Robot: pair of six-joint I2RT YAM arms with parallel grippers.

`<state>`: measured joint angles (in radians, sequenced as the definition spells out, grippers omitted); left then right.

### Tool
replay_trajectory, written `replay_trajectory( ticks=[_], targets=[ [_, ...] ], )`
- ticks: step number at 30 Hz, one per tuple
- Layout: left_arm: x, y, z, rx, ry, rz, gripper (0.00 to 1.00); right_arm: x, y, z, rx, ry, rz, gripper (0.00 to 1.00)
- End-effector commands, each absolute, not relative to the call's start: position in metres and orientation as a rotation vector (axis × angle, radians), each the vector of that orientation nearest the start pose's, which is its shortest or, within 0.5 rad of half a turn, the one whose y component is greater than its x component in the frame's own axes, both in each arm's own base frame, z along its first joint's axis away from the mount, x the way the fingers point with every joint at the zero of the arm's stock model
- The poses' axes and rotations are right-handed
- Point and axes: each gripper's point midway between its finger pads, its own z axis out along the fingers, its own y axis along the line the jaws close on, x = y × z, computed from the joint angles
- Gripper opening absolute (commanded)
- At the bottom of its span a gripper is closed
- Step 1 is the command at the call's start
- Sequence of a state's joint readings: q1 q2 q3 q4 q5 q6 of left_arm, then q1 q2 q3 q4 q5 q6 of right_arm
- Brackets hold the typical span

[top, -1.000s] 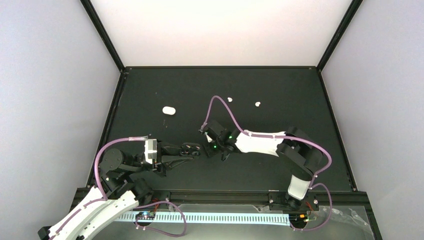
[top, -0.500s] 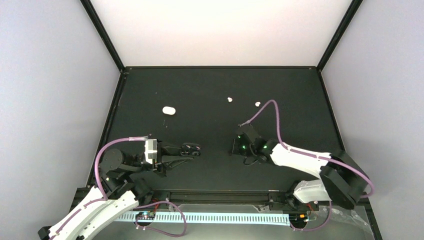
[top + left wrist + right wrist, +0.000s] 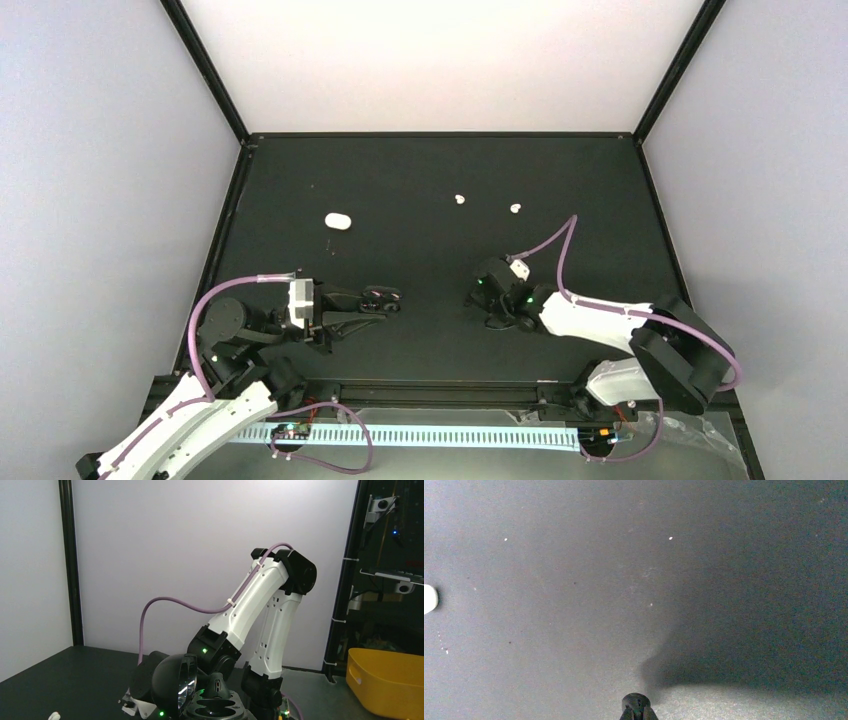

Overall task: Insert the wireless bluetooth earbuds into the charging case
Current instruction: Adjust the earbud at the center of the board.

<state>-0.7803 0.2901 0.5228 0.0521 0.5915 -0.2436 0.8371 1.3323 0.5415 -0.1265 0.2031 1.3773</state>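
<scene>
My left end effector point(image 3: 384, 304) grips the open black clamshell charging case point(image 3: 378, 295), with the arm folded low. Two small white rounded earbuds point(image 3: 460, 199) lie at the rear of the black tabletop point(image 3: 400, 170), well apart from both end effectors. My right end effector point(image 3: 479, 299) is closed, and its arm reaches low to the left.

Clad in white shells point(image 3: 190, 420) at eight and four o'clock, over black joints point(image 3: 222, 320). Strung with lilac cables point(image 3: 170, 599), zip-tied. Dotted with green lights point(image 3: 204, 650) near the right wrist.
</scene>
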Motion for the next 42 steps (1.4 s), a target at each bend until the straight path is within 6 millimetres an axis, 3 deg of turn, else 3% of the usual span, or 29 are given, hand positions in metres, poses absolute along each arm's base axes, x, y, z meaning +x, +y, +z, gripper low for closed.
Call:
replay_trajectory(
  ticks=[1, 3, 11, 14, 17, 21, 27, 35, 42],
  targets=[
    [0.068, -0.206, 0.37, 0.884, 1.122, -1.252, 0.02, 0.246, 0.21, 0.038, 0.877, 2.429, 0.65, 0.01],
    [0.069, -0.207, 0.369, 0.884, 1.126, -1.252, 0.02, 0.246, 0.215, 0.037, 0.857, 2.442, 0.669, 0.03],
    [0.071, -0.209, 0.368, 0.887, 1.128, -1.254, 0.02, 0.244, 0.223, 0.042, 0.721, 2.48, 0.697, 0.36],
    [0.072, -0.21, 0.367, 0.889, 1.134, -1.256, 0.02, 0.243, 0.223, 0.051, 0.637, 2.48, 0.691, 0.42],
    [0.072, -0.21, 0.367, 0.892, 1.133, -1.255, 0.02, 0.244, 0.226, 0.065, 0.449, 2.48, 0.674, 0.43],
    [0.072, -0.211, 0.367, 0.894, 1.134, -1.253, 0.02, 0.244, 0.23, 0.082, 0.062, 2.464, 0.584, 0.43],
    [0.072, -0.211, 0.367, 0.894, 1.134, -1.251, 0.02, 0.234, 0.228, 0.072, -0.208, 2.472, 0.523, 0.41],
    [0.073, -0.211, 0.365, 0.892, 1.142, -1.247, 0.01, 0.212, 0.238, 0.042, -0.311, 2.56, 0.619, 0.35],
    [0.073, -0.211, 0.365, 0.892, 1.145, -1.247, 0.02, 0.208, 0.253, 0.026, -0.319, 2.604, 0.702, 0.38]
  ],
)
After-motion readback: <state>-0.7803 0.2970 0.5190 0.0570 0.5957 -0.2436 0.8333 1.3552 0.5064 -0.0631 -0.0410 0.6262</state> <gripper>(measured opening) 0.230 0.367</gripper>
